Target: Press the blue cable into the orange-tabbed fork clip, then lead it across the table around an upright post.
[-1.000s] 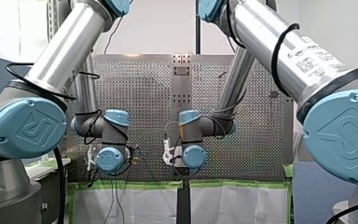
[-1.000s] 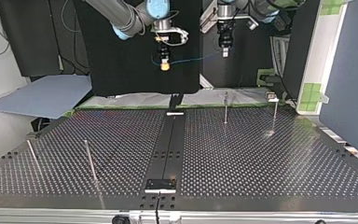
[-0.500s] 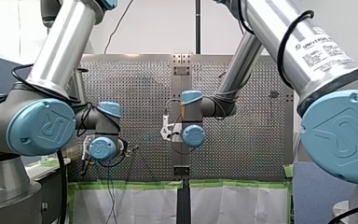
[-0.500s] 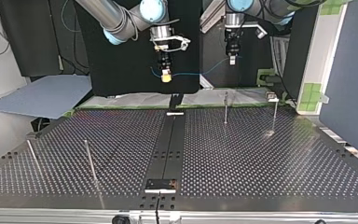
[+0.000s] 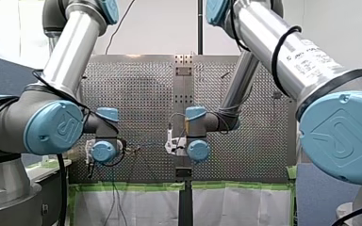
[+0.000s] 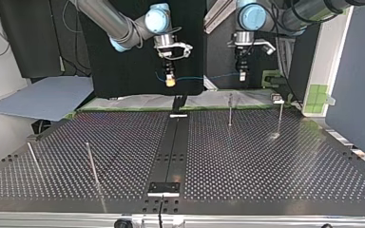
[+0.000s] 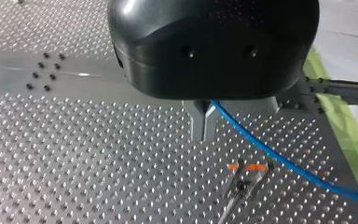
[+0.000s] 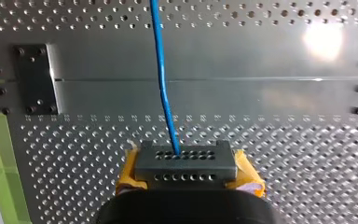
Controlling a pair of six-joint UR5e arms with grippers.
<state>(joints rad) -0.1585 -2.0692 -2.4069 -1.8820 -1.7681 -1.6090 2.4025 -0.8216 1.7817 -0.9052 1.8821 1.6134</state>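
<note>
Front view just gives you the left arm and right arm with their grippers held high over the tabletop. Top view: the blue cable is strung in the air between the right end effector and left end effector, well above the posts. Left wrist view: fingers pinched tight on the cable, orange-tabbed fork clip down on the tabletop, cable not in it. Right wrist view: yellow pads clamped on it too.
</note>
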